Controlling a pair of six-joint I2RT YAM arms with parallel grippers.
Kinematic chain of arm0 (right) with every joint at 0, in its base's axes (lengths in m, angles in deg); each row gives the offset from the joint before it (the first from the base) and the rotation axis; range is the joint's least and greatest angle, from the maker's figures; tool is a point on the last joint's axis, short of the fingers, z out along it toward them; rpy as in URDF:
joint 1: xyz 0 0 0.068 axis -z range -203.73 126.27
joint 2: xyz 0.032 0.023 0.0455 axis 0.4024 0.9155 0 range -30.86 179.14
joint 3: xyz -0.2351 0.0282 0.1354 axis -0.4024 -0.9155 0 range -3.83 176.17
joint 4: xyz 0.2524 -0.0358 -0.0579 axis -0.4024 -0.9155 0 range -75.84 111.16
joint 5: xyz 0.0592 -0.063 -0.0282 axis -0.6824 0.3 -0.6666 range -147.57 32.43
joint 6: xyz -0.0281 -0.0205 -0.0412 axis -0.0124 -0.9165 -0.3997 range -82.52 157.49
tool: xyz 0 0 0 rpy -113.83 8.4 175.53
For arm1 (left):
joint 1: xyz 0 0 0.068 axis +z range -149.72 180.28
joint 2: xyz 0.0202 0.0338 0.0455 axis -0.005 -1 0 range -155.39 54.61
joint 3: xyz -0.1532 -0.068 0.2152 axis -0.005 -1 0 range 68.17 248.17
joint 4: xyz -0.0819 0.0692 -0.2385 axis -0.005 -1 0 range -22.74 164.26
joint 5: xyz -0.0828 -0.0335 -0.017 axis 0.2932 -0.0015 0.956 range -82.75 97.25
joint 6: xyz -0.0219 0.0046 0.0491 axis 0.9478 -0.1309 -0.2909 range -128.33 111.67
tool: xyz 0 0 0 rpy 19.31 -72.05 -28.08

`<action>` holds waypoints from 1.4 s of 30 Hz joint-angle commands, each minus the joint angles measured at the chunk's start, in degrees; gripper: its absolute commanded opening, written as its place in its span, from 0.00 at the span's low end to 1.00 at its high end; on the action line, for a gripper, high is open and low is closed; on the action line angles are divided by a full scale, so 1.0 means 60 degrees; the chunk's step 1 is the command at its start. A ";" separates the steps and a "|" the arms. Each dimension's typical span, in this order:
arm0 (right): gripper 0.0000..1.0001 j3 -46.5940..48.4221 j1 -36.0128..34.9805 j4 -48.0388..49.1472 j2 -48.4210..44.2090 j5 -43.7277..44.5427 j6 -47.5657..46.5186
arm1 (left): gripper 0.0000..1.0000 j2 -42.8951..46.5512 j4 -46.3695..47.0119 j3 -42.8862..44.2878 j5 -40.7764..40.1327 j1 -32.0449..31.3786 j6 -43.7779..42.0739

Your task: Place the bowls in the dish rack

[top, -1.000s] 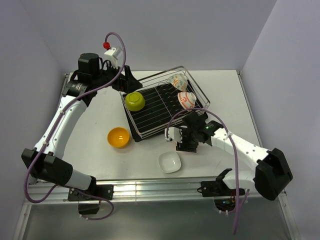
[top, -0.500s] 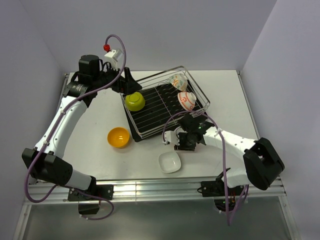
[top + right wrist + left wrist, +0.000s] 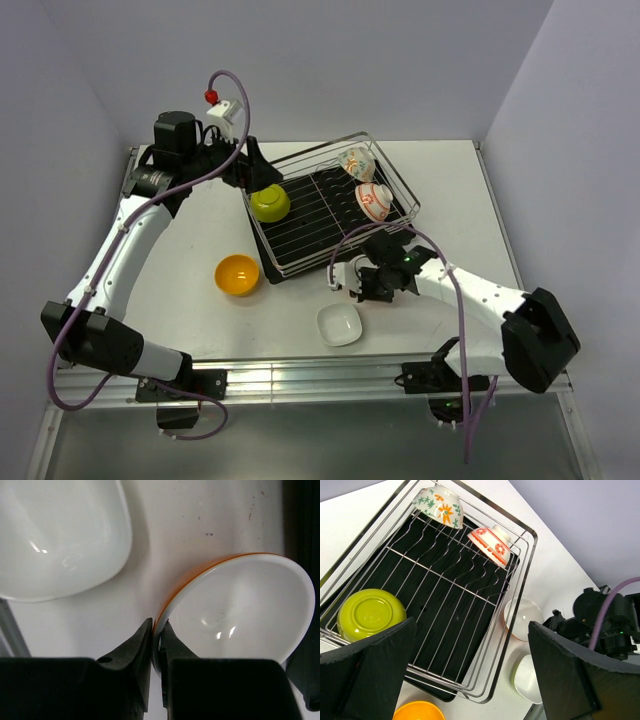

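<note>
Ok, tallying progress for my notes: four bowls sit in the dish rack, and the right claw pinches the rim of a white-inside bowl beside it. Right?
Three bowls sit in the dish rack, not four: lime green bowl, leaf-print bowl, red-and-white bowl, per the left wrist view. The right claw does pinch the rim of a white-inside bowl beside it.

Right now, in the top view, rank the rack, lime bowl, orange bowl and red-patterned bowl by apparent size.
1. Rack
2. Orange bowl and lime bowl: too alike to rank
3. Red-patterned bowl, tilted on its side
</note>
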 commanded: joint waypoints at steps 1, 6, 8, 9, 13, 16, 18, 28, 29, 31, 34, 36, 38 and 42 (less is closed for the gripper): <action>0.00 0.0072 -0.0065 -0.0490 -0.1000 -0.0516 0.0358 | 0.99 0.0446 0.0416 -0.0082 0.0389 0.0035 -0.0039; 0.00 0.0847 0.0052 -0.1163 -0.2041 -0.1363 0.1206 | 1.00 0.0475 0.0606 -0.0155 0.0623 0.0035 0.0166; 0.00 0.1214 0.0184 -0.1238 -0.2377 -0.1672 0.1573 | 0.99 0.0504 0.0738 -0.0185 0.0711 0.0035 0.0326; 0.00 0.1316 0.0373 -0.1238 -0.2466 -0.1848 0.1981 | 0.98 0.0519 0.0797 -0.0185 0.0711 0.0021 0.0400; 0.00 0.2208 0.1177 -0.1107 -0.2906 -0.3454 0.3140 | 0.98 0.0563 0.1074 -0.0126 0.0639 0.0035 0.0663; 0.00 0.2954 0.2273 -0.0683 -0.3199 -0.4744 0.4253 | 0.99 0.0665 0.1426 -0.0170 0.0536 -0.0008 0.0810; 0.00 0.3293 0.2833 -0.0025 -0.3200 -0.5231 0.5263 | 0.99 0.0651 0.1530 -0.0170 0.0361 -0.0067 0.0782; 0.00 0.3238 0.6057 0.6227 -0.2511 -0.7519 1.3288 | 0.99 0.0593 0.1764 -0.0038 -0.1835 -0.2687 -0.1180; 0.00 0.3193 0.6131 0.6711 -0.2468 -0.7345 1.4106 | 1.00 0.0563 0.1866 -0.0053 -0.2026 -0.2892 -0.1283; 0.00 0.3120 0.6248 0.6949 -0.2321 -0.6583 1.4857 | 0.99 0.0505 0.2217 -0.0038 -0.2668 -0.3535 -0.1575; 0.00 0.2754 0.6598 0.8105 -0.2131 -0.6245 1.6805 | 1.00 0.0242 0.2467 0.0078 -0.3299 -0.4182 -0.1709; 0.00 0.2477 0.6688 0.8808 -0.2028 -0.5968 1.8050 | 1.00 0.0037 0.2395 0.0327 -0.3536 -0.4664 -0.1607; 0.00 0.2315 0.6732 0.9322 -0.1926 -0.5806 1.9047 | 0.99 -0.0242 0.2321 0.0591 -0.3610 -0.5016 -0.1243; 0.00 0.1919 0.6805 1.0068 -0.1662 -0.5585 2.0527 | 1.00 -0.0696 0.2189 0.1031 -0.4107 -0.5398 -0.0423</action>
